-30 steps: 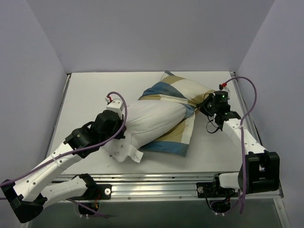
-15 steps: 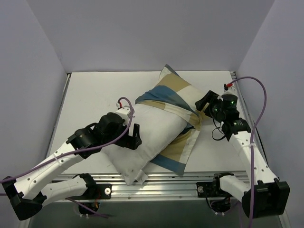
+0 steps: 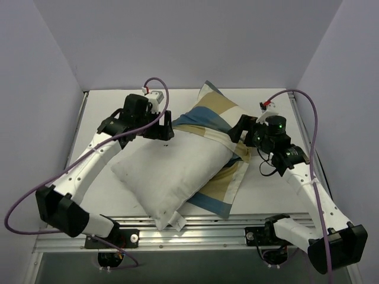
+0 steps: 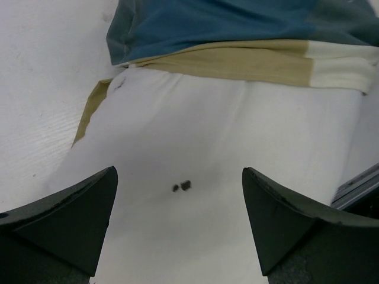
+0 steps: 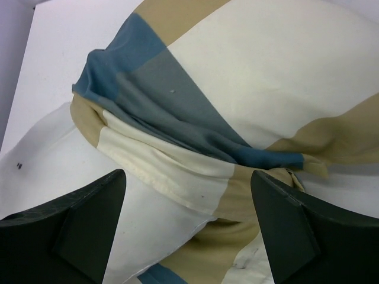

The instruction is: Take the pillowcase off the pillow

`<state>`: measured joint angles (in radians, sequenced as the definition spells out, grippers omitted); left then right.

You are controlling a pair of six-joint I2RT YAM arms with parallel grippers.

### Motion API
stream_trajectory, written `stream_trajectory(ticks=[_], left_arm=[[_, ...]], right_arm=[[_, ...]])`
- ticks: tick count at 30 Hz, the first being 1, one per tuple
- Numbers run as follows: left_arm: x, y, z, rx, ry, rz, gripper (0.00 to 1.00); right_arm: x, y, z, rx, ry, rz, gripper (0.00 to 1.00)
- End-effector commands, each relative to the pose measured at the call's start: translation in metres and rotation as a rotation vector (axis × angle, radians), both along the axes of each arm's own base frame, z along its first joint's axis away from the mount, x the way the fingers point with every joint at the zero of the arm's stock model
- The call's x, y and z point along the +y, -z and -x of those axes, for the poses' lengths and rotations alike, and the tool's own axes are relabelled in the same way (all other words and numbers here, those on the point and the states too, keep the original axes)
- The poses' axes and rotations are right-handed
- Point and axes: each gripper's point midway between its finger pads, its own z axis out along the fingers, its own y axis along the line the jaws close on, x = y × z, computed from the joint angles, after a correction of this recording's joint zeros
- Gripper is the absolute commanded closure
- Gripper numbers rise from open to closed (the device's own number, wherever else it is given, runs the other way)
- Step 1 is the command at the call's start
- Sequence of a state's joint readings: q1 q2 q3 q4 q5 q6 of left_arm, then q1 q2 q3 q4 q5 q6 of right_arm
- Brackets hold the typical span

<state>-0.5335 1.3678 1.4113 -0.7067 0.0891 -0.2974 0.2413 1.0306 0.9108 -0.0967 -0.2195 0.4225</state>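
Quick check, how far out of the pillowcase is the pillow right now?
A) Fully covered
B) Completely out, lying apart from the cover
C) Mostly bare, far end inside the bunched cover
C: the white pillow lies mostly bare toward the near edge, and its far end disappears into the bunched pillowcase.

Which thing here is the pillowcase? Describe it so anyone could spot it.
On the white table, a white pillow lies slanted in the middle. The pillowcase is the cloth bunched over its far end and trailing out beneath it. Unlike the plain pillow, it has wide blue, tan and white blocks.
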Motion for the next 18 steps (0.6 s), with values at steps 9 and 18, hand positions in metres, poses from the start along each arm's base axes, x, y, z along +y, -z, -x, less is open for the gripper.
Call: stream_trajectory(ticks=[9, 18], left_arm=[[-0.028, 0.099, -0.036, 0.252, 0.159, 0.124, 0.07], [-0.028, 0.088, -0.017, 0.205, 0.145, 0.174, 0.93]], right_arm=[[0.057, -0.032, -0.024, -0.133, -0.257, 0.144, 0.19], [0.132, -0.033, -0.046, -0.176, -0.458, 0.353, 0.18]])
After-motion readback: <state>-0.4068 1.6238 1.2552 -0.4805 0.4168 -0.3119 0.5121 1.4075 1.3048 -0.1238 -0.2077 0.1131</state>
